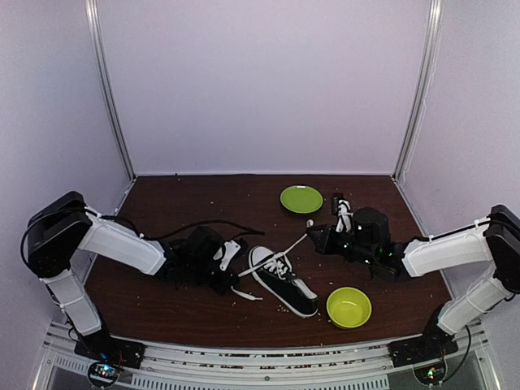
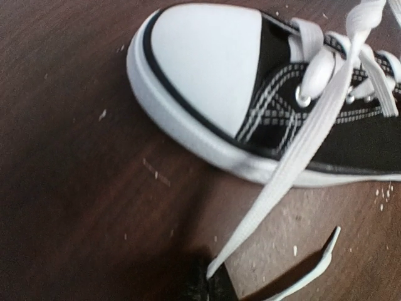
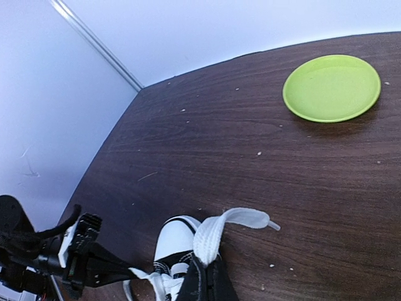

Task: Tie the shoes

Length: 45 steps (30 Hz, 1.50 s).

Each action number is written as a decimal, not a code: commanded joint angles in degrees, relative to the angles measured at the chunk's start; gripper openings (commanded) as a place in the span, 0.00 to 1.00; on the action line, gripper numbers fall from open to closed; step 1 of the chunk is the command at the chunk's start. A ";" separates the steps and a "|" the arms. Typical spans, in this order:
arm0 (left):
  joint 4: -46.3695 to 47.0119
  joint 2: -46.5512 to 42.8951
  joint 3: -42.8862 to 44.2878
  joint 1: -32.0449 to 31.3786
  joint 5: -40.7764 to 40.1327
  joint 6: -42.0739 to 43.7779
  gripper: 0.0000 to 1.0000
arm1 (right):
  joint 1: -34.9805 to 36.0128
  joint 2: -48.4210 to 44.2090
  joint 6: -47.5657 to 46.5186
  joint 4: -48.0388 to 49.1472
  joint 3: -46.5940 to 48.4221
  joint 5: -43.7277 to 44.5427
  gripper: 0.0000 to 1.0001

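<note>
The black sneaker (image 1: 284,283) with a white toe cap lies mid-table, toe toward the left arm. My left gripper (image 1: 234,275) sits low beside the toe, shut on one white lace (image 2: 294,163) that runs taut from the front eyelets to the jaws (image 2: 210,277). That lace's loose tip (image 2: 313,266) lies on the table. My right gripper (image 1: 314,237) is raised behind and right of the shoe, shut (image 3: 216,269) on the other lace (image 3: 216,235), whose end curls out past the jaws. The toe cap (image 3: 170,241) shows below it.
A green plate (image 1: 301,199) lies at the back, also in the right wrist view (image 3: 331,88). A green bowl (image 1: 348,307) stands at the front, right of the shoe's heel. Small crumbs dot the brown table (image 1: 179,203). White walls enclose three sides.
</note>
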 commanded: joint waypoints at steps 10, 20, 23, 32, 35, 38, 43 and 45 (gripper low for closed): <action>-18.95 -20.88 -9.92 -1.14 7.22 -15.92 0.00 | -1.04 -10.95 2.45 -19.04 -5.91 20.86 0.00; -20.30 -21.76 -16.86 -1.14 17.02 -28.28 0.00 | -3.59 -14.48 3.72 -23.96 -10.87 23.24 0.00; -21.79 -22.17 -17.58 -1.14 17.31 -28.69 0.00 | -3.92 -13.72 4.08 -23.98 -11.47 23.21 0.00; -21.92 -22.76 -9.93 -1.14 17.00 -20.71 0.22 | -4.11 -16.26 -2.22 -19.74 -11.23 11.81 0.00; -19.98 -19.70 -5.18 -1.14 14.91 -19.37 0.46 | -4.10 -16.02 -4.89 -23.34 -8.51 7.30 0.00; -17.95 -13.43 0.52 -1.06 13.45 -18.55 0.62 | -4.11 -14.62 -6.33 -26.91 -5.62 4.00 0.01; -11.29 -2.44 8.08 -0.08 14.22 -18.92 0.66 | -4.11 -12.64 -6.05 -29.59 -3.02 2.18 0.08; -8.79 1.10 10.57 1.13 15.94 -19.22 0.65 | -4.11 -12.45 -5.53 -30.35 -2.72 2.78 0.12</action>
